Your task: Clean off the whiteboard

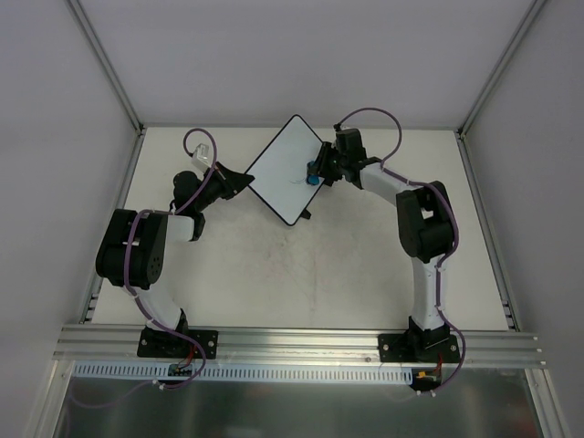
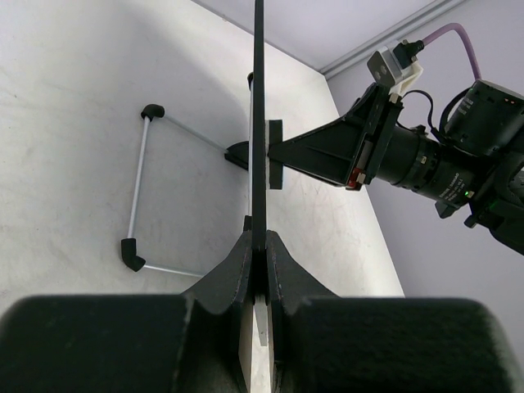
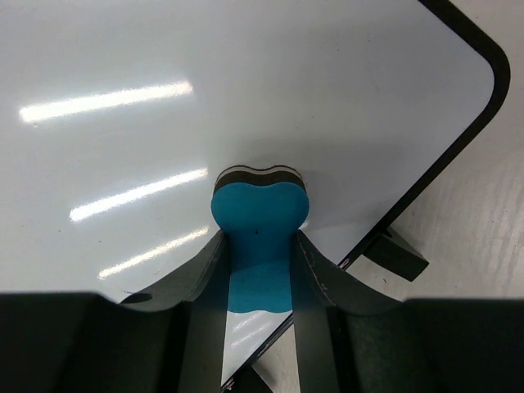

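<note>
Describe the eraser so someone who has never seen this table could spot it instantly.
On the pale table, find the white, black-rimmed whiteboard near the far edge. At its right side, the right gripper pinches the eraser. It is a small block, the only bright blue thing in view, its dark-layered end toward the board.

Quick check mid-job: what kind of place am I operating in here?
Probably a lab test cell, not a home or office: blank white walls framed by aluminium posts, a plain white table, and the left arm and right arm bolted to an aluminium rail.
</note>
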`<state>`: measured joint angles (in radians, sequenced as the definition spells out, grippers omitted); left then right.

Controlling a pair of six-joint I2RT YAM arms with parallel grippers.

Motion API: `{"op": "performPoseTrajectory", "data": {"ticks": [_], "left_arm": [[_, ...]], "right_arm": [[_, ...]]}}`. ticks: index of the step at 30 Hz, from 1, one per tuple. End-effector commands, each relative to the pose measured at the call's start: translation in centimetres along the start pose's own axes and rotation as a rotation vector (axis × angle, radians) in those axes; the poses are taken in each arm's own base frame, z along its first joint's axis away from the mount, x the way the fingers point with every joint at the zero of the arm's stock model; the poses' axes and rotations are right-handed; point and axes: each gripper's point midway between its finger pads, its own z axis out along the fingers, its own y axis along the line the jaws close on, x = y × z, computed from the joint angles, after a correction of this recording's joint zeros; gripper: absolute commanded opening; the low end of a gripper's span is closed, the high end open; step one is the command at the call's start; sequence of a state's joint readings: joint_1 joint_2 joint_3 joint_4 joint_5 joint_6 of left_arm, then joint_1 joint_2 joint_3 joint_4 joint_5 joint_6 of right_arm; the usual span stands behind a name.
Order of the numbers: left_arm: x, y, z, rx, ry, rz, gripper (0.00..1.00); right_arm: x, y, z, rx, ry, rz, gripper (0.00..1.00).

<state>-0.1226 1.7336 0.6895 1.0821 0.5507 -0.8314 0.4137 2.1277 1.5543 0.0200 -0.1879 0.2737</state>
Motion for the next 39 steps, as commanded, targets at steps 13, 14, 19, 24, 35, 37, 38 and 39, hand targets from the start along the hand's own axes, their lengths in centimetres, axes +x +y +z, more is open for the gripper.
{"op": "performPoseTrajectory", "data": {"ticks": [13, 14, 19, 24, 35, 37, 38, 39], "left_arm": [[0.3, -2.1, 0.4, 0.076, 0.04, 0.047, 0.0], [0.3, -2.1, 0.4, 0.074, 0.041, 0.047, 0.0], [0.4, -1.9, 0.5, 0.064, 0.044, 0.045, 0.0], [0.3, -1.9, 0.7, 0.065, 0.049, 0.037, 0.0], [0.0, -2.4, 0.7, 0.07, 0.047, 0.043, 0.0], [-0.1, -2.4, 0.6, 0.066, 0.048, 0.044, 0.0], [-0.1, -2.3, 0.6, 0.066, 0.048, 0.045, 0.0], [-0.1, -2.4, 0.6, 0.066, 0.048, 0.047, 0.0]], "right_arm": [[4.5, 5.2, 0.9, -0.13, 0.068, -0.294, 0.0], [4.8, 6.2, 0.7, -0.151, 0.066, -0.345, 0.0], [6.3, 9.4, -0.1, -0.228, 0.07, -0.502, 0.0], [8.9, 12.5, -1.0, -0.3, 0.082, -0.659, 0.0], [9.8, 12.8, -1.6, -0.317, 0.092, -0.692, 0.0], [9.5, 12.7, -1.6, -0.315, 0.09, -0.679, 0.0], [9.4, 12.7, -1.6, -0.316, 0.089, -0.673, 0.0], [9.3, 12.7, -1.7, -0.317, 0.085, -0.666, 0.0]]}}
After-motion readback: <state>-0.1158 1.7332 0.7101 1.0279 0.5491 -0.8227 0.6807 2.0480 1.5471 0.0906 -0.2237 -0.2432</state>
